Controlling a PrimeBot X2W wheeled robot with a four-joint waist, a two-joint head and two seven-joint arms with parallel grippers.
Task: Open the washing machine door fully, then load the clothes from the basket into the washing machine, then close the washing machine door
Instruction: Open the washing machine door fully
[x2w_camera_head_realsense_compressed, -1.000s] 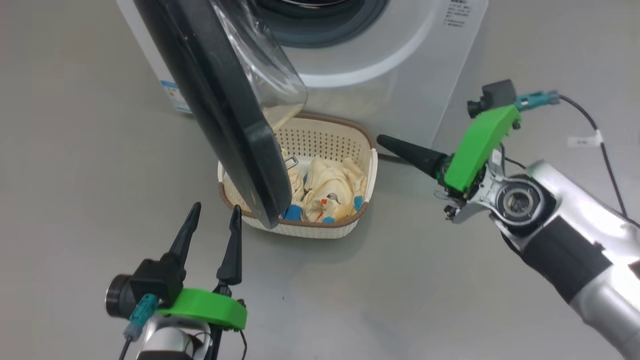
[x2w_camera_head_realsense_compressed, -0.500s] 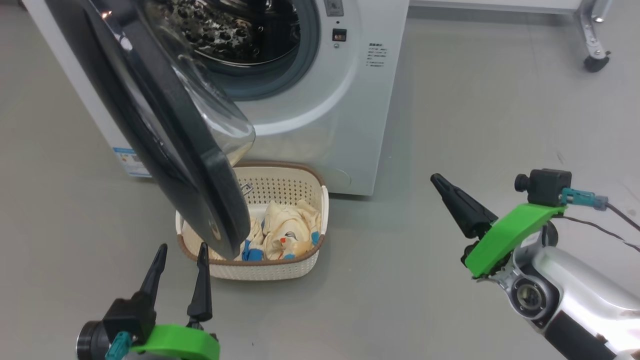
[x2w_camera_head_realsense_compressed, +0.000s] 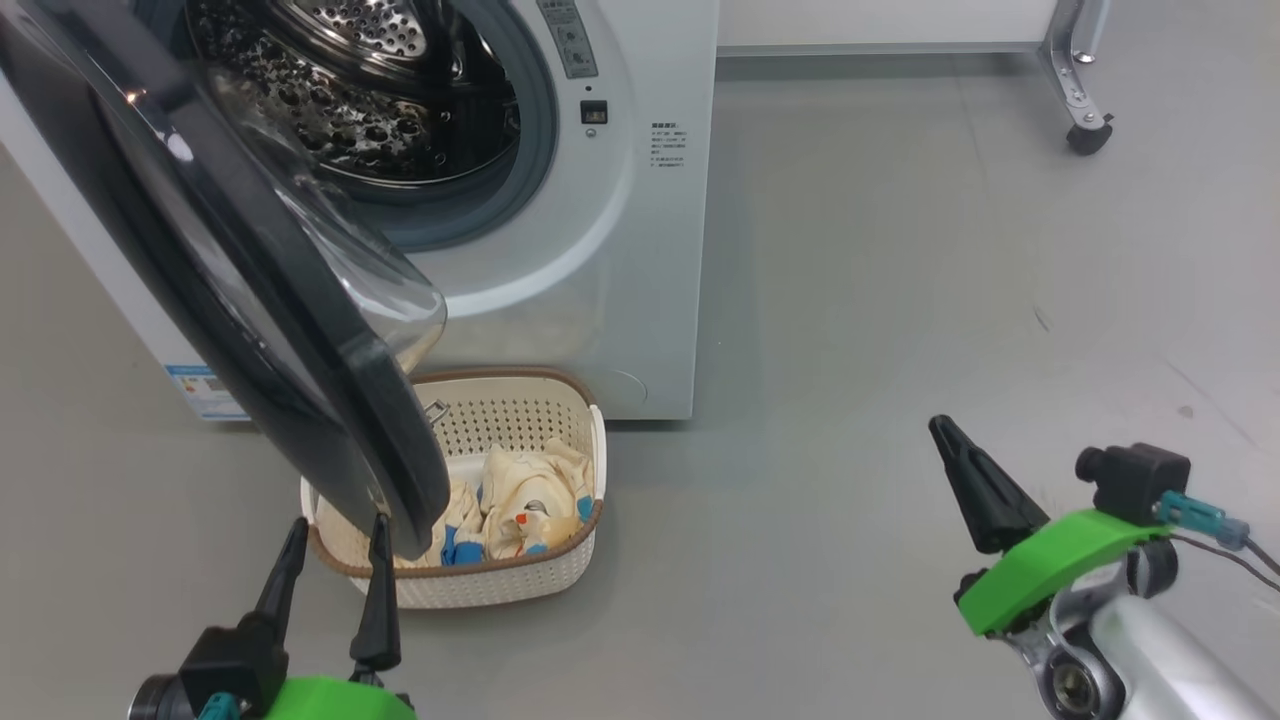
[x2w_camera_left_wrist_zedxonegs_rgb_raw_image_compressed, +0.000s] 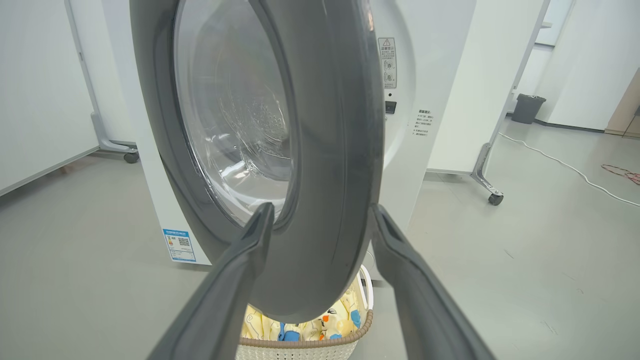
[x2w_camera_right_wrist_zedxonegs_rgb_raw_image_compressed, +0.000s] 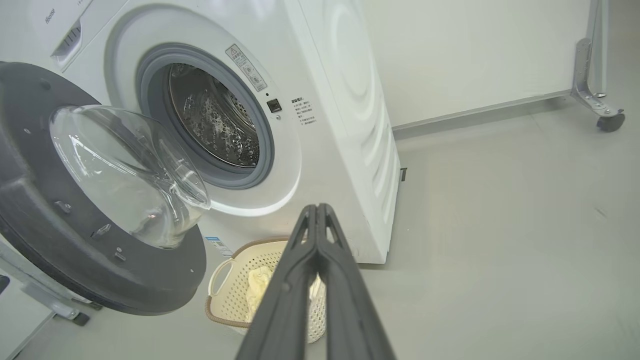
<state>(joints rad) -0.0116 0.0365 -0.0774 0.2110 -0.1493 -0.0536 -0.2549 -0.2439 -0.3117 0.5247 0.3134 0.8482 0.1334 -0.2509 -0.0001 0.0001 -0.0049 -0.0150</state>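
Grey floor (x2w_camera_head_realsense_compressed: 850, 300) is shown; lower left, left gripper (x2w_camera_head_realsense_compressed: 338, 522) is spread by washing machine door (x2w_camera_head_realsense_compressed: 392, 455); right gripper (x2w_camera_head_realsense_compressed: 940, 426) is clenched empty.

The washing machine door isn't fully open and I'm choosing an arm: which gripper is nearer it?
Left. The left gripper, open, points at the washing machine door's lower rim. The right gripper, shut, is well off to its right over the floor.

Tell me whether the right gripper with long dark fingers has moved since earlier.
Yes: the right gripper has pulled rightward, away from the cream perforated basket.
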